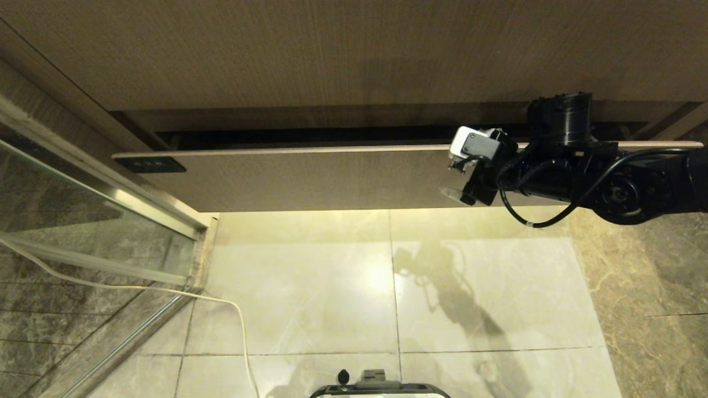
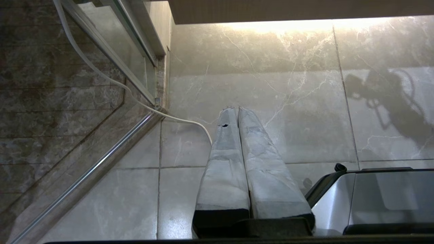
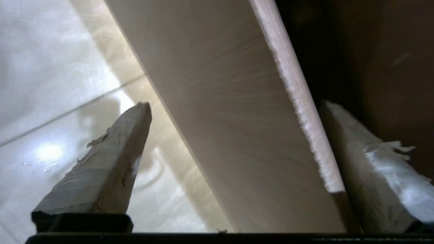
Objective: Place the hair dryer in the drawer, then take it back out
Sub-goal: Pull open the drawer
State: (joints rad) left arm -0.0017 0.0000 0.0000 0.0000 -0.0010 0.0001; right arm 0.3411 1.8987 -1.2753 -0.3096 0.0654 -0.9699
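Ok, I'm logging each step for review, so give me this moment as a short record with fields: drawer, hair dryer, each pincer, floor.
drawer: the drawer is slightly pulled out, a dark gap behind its front's top edge
hair dryer: not visible in any view
right pincer: right pincer open, straddling the drawer front's top edge near its right end, one finger in front, one behind
left pincer: left pincer shut, empty, pointing down at the tiled floor
floor: a white cable runs across it by the glass panel

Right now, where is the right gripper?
In the head view, the right gripper is at the right, open, straddling the top edge of the drawer front.
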